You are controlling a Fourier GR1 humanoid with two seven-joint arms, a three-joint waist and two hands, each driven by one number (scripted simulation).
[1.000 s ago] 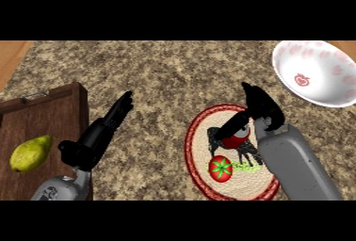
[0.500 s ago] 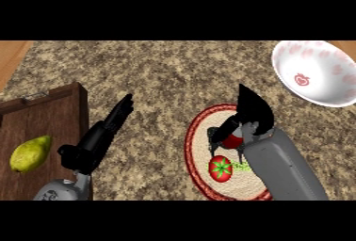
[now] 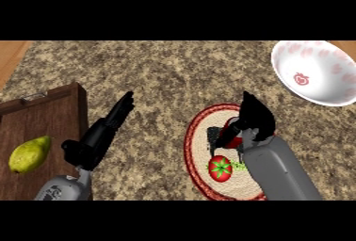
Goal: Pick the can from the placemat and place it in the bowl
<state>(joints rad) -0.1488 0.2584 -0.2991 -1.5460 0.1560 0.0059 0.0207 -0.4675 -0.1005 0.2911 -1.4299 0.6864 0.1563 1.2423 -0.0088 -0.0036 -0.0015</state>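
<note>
On the round red-rimmed woven placemat point(image 3: 201, 179): grasp step.
Right hand point(image 3: 254, 123) curled round the red can point(image 3: 224, 160) beneath it; next came lift toward white red-patterned bowl point(image 3: 316, 70) beyond. Left hand point(image 3: 104, 134) rested, fingers straight.

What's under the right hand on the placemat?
The right hand covers most of the red can; a separate tomato shows on the placemat. The fingers' contact is hidden.
</note>
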